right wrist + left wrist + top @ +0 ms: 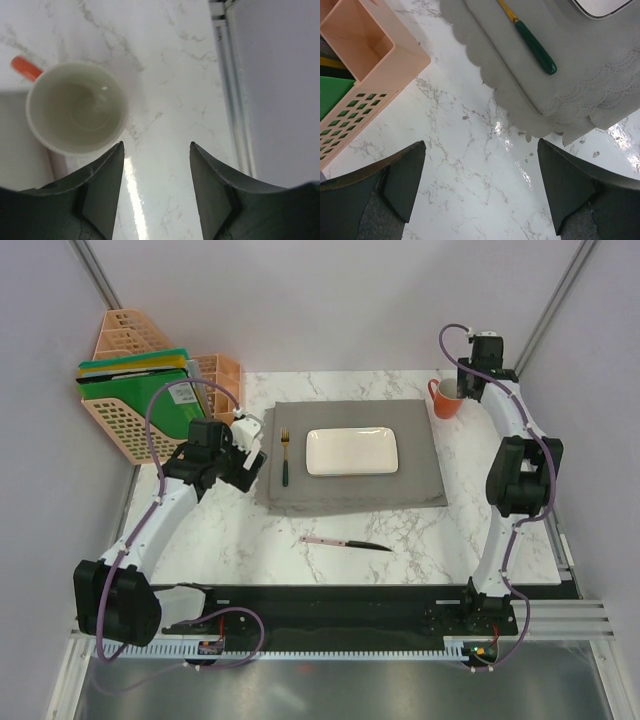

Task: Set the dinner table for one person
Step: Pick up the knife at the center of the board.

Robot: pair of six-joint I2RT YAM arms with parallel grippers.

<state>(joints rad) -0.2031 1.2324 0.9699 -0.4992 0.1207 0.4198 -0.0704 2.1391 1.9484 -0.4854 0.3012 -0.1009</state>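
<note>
The dinner table [250,530] is white marble with grey veins. On it lies a grey scallop-edged placemat [350,485] with a white rectangular plate [352,451] and a green-handled fork [285,460] left of the plate. A knife [345,542] with a pink handle lies on bare marble in front of the mat. An orange mug [446,398] stands at the mat's far right corner. My left gripper [250,452] is open and empty over the marble [470,165] beside the mat's left edge [560,85], near the fork [535,47]. My right gripper [468,382] is open and empty, just right of the mug [75,112].
A peach file organizer [140,390] with green and yellow folders stands at the far left; its corner shows in the left wrist view [365,55]. The table's right edge and metal rail [230,85] are close to my right gripper. Grey walls enclose the back and sides.
</note>
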